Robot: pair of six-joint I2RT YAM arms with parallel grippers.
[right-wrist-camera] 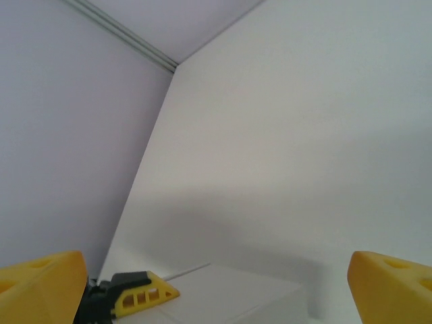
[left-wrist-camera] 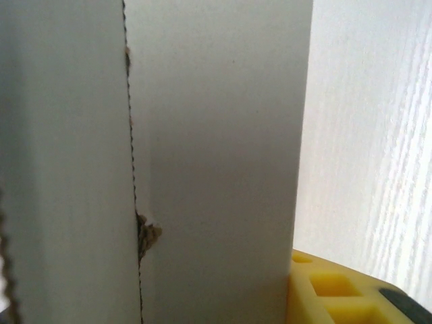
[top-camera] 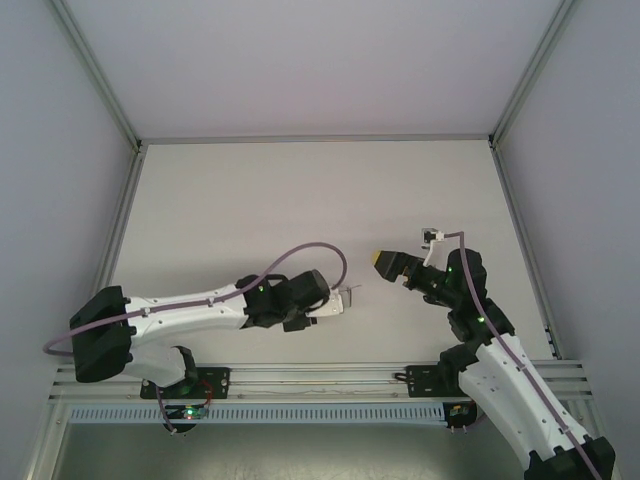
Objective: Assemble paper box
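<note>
**Box gripped on the left, right jaws wide for the next fold**

Left gripper: looks pinched on the paper box. In its wrist view, white card stands hard against the yellow finger pad. The far finger is hidden behind the card, so the grip is a judgement.

Right gripper: spread as far as it goes, nothing between the fingertips. It faces the left one across a small gap and looks down on the box's top face.

Box position: at the left gripper's tip, low over the table, between the two arms. Cannot tell whether it rests on the surface.

Step, as I read it: mid-assembly. One arm steadies the body, the other is free to work a flap or panel.

Next move likely calls for a light approach to a free edge. Thin card buckles under a hard pinch.

Materials:
- Card is plain matte white and flat-panelled.
- A perforated crease runs top to bottom, with a ragged brown nick where fibres show.
- Finger pads are moulded yellow plastic, wedge-shaped with square pockets.
- Table is pale, with a fine grain.
</note>
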